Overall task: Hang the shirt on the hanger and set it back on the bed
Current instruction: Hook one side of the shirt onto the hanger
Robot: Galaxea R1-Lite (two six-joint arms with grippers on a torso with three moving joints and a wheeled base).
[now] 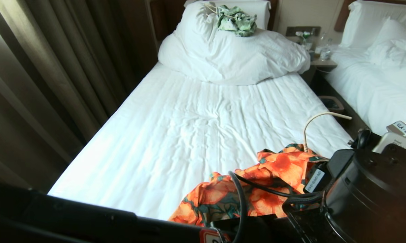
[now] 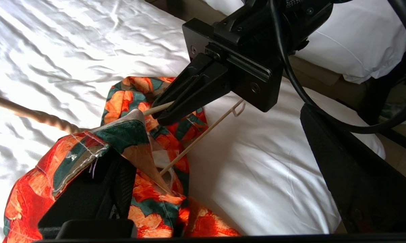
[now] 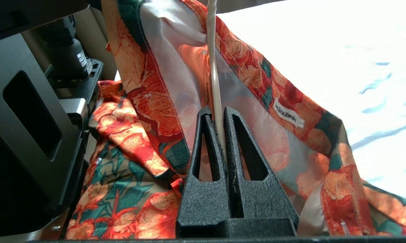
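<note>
Shirt bunched at the bed's near corner, right claw pinching the hanger.

At lower right of the head view, the shirt (image 1: 273,182) lies on the bed (image 1: 189,135). The right gripper (image 3: 220,128) is pressed together on the hanger (image 3: 214,74) inside the collar. The left gripper (image 2: 203,189) is spread, one finger under the fabric.

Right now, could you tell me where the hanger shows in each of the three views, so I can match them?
Head view: the hanger shows as a cream hook rising from the shirt, lower right.
Left wrist view: the hanger shows as thin cream rods, with the right gripper shut on one.
Right wrist view: its rod runs up from the closed fingers, centre.
Shared landmark: the shirt.
</note>
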